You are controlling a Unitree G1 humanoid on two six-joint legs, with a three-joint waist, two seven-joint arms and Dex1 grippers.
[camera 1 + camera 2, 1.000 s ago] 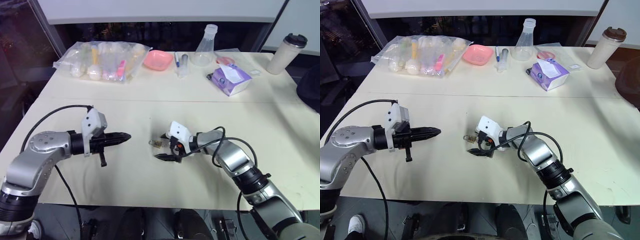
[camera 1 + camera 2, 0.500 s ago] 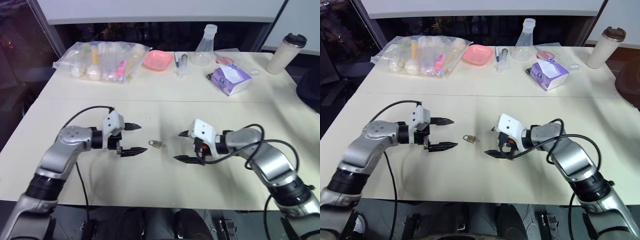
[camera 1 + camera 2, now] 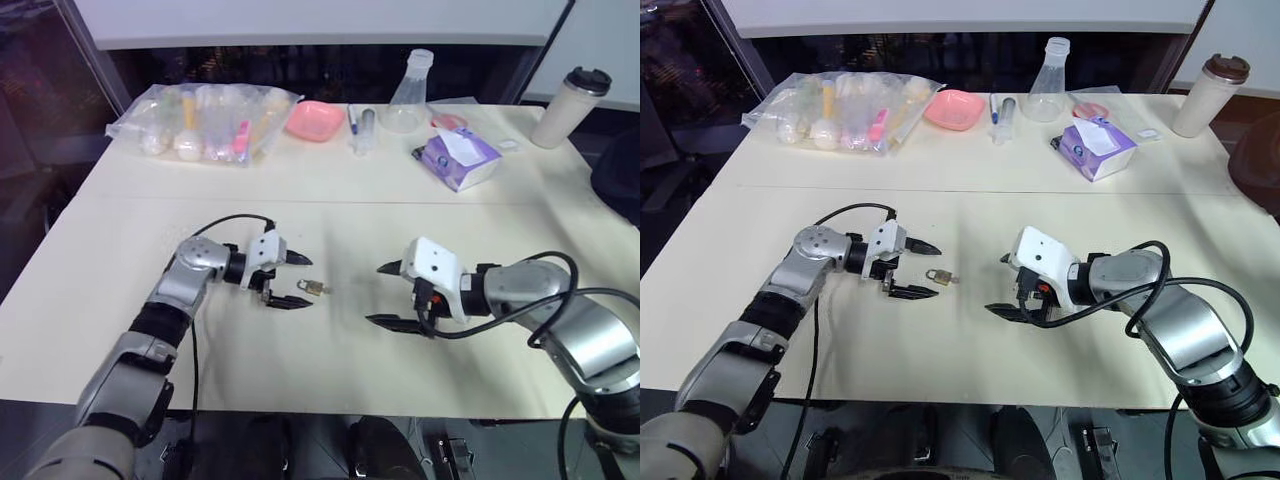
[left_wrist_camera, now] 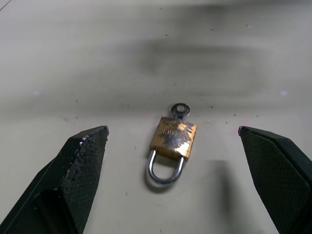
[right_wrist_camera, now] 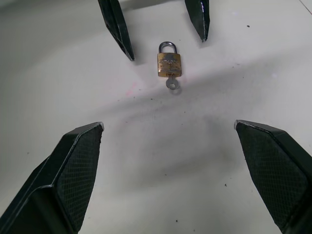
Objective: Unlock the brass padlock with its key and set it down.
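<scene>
Between two spread, empty hands (image 3: 299, 280) (image 3: 385, 294), one brass padlock (image 3: 313, 288), key (image 4: 180, 110) inserted.

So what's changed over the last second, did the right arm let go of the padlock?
No, its jaws were already open. The right gripper, which had been at the brass padlock, has pulled back to the right and stands apart from it, jaws open. The left gripper swung in from the left, its jaws went from shut to open, and it now faces the padlock's shackle end. The padlock lies flat on the table, key in place. The items at the far edge are unmoved.
</scene>
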